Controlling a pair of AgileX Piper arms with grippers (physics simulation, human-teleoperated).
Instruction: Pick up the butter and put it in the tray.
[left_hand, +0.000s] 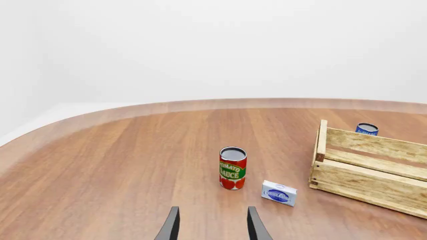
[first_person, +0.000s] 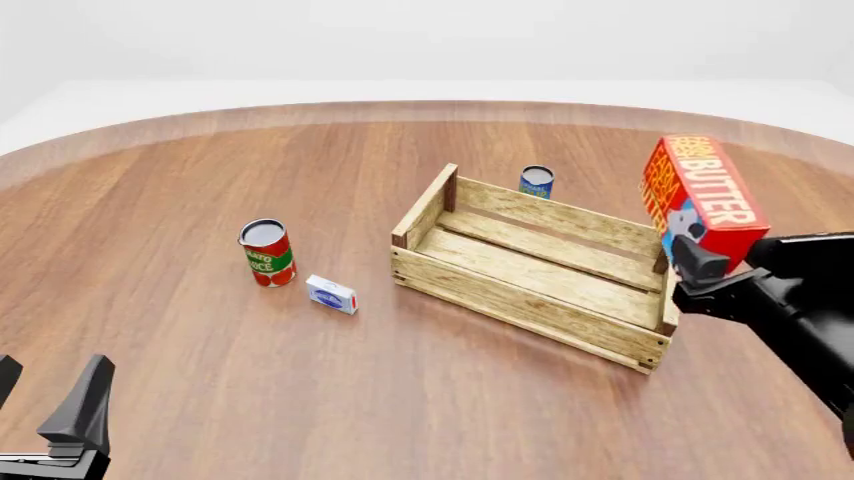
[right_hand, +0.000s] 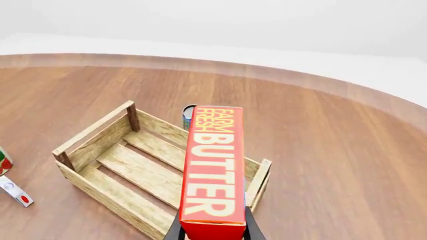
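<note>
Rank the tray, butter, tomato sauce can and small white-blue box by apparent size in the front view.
1. tray
2. butter, though it is raised nearer the camera, which enlarges it
3. tomato sauce can
4. small white-blue box

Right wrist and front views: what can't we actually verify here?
- Right gripper fingers: right wrist view, mostly covered by the butter; contact points unseen.
- Blue can: all three views, lower part behind the tray wall; label too small to read.
- Small white-blue box: right wrist view, cut off by the frame edge; print unreadable in the others.
- Left gripper: front view, cropped at the bottom corner.
</note>
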